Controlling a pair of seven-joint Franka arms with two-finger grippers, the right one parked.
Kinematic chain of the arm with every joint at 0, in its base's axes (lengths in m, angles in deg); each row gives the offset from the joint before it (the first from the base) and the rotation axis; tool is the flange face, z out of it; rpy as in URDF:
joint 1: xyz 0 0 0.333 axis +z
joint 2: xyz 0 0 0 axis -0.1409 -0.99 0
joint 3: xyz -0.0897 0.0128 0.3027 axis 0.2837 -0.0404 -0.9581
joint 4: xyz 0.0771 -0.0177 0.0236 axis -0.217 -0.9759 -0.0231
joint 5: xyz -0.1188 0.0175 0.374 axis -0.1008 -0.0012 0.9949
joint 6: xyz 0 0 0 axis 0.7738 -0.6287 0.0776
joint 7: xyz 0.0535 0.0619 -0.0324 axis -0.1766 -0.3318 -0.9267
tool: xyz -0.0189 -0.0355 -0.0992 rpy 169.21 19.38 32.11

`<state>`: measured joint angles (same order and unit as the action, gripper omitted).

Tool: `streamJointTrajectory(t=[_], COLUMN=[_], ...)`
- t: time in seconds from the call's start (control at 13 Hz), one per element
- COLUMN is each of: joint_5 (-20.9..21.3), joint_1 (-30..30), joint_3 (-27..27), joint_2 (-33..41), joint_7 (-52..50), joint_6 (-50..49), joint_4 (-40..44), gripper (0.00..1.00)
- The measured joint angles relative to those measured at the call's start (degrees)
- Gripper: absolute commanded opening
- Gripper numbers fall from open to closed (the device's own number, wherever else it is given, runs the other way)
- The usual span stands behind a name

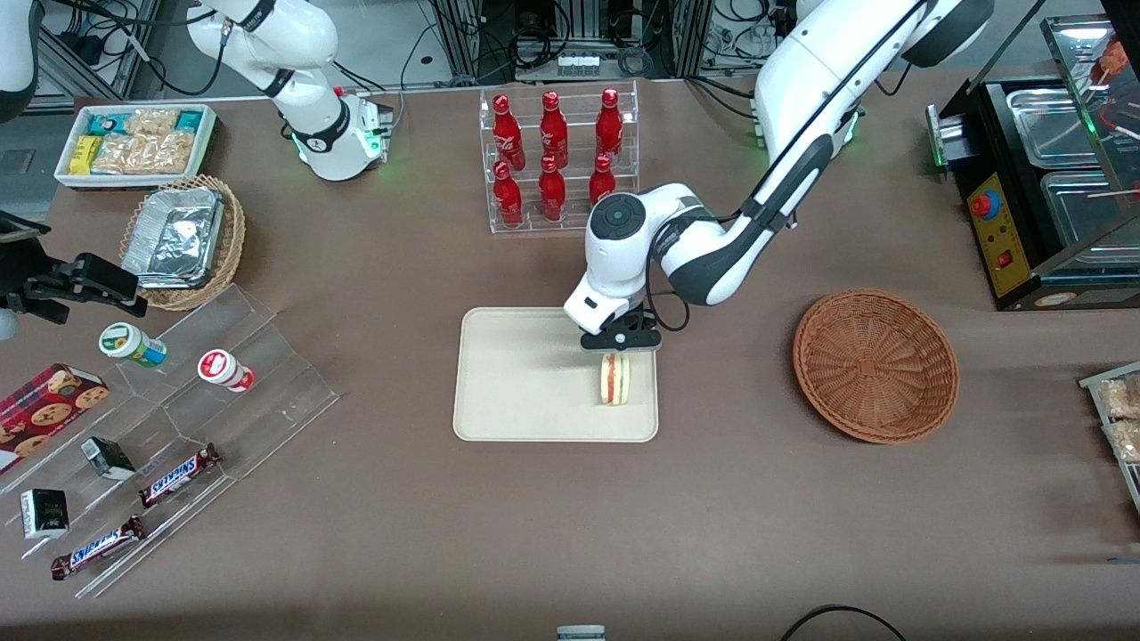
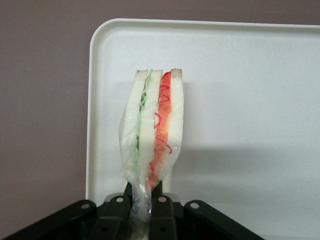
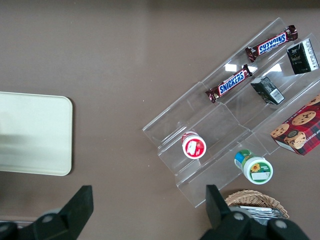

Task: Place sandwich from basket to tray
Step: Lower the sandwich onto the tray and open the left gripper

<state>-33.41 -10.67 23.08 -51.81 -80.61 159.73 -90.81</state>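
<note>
Sandwich upright in pincer over tray

The gripper covers the sandwich's upper end in the front view; in the left wrist view, its fingers pinch the clear wrapping and run off the picture's edge. There the tray is cut off too, so only one corner shows. Whether the sandwich touches the tray cannot be told. The arm hides part of the tray's edge farthest from the front camera.
</note>
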Motion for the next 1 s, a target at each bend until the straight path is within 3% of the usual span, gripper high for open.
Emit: streamJointTrajectory(t=[0.15, 0.23, 0.38, 0.77, 1.0], joint_5=[0.0, 0.0, 0.0, 0.0, -0.3], joint_1=[-0.3, -0.3, -0.3, -0.2, 0.6], joint_3=[-0.6, -0.7, -0.7, -1.0, -1.2], joint_2=[-0.4, -0.5, -0.6, -0.4, 2.4], joint_7=[-0.5, -0.6, -0.7, -0.9, -1.2], joint_6=[0.4, 0.4, 0.4, 0.1, -5.3], joint_4=[0.2, 0.4, 0.6, 2.4, 4.0], gripper=[0.04, 0.14, 1.0, 1.0, 1.0])
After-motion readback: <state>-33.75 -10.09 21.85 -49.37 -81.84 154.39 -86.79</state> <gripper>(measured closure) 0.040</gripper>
